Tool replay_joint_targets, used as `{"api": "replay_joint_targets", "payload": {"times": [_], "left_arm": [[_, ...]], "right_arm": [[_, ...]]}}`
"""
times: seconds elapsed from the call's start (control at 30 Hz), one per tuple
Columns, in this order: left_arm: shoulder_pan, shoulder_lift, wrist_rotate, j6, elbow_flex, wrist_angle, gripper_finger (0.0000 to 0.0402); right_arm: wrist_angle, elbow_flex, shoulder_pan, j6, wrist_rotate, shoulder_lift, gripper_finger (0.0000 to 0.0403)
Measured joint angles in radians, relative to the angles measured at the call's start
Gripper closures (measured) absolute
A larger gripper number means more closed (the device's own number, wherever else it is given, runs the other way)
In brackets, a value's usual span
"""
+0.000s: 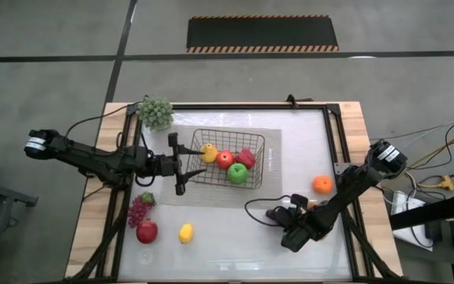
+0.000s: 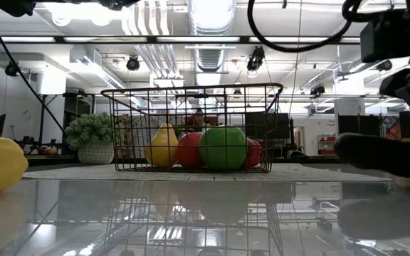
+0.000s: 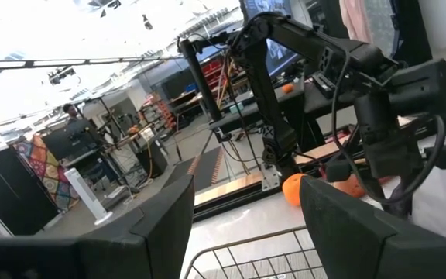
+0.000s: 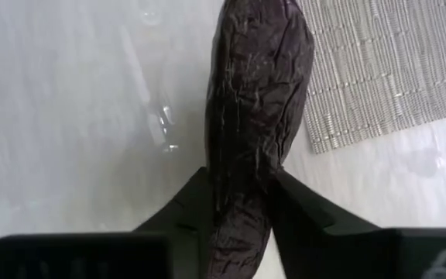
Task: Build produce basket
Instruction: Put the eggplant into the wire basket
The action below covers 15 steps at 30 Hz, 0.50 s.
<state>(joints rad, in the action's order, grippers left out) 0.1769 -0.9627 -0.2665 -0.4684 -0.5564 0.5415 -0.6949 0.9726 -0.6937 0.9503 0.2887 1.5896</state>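
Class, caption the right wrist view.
Right end effector shut on a dark wrinkled eggplant above the glossy white table.

Dark wire basket (image 1: 228, 162) on a woven grey mat (image 4: 385, 74); glossy white tabletop (image 1: 235, 244), wood edges.

My bench (image 1: 321, 244) carries a grey mat (image 1: 273, 170), grapes (image 1: 138, 210), apple (image 1: 146, 231), lemon (image 1: 185, 233), orange (image 1: 322, 184) and a pale bunch (image 1: 155, 112).
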Motion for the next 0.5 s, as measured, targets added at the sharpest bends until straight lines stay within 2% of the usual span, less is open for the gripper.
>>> {"api": "replay_joint_targets", "payload": {"times": [0.2,0.33,0.5], "left_arm": [[0.004,0.0,0.001,0.029,0.0,0.001,0.0185],[0.004,0.0,0.01,0.104,0.0,0.002,0.0185],[0.015,-0.057,0.077,0.157,0.0,0.075,0.0185]], "right_arm": [[-0.002,0.0,0.0,-0.044,0.027,-0.03,0.033],[0.059,-0.001,0.0,-0.122,0.127,-0.092,0.0324],[0.269,-0.003,0.007,-0.345,0.318,-0.178,0.0322]]}}
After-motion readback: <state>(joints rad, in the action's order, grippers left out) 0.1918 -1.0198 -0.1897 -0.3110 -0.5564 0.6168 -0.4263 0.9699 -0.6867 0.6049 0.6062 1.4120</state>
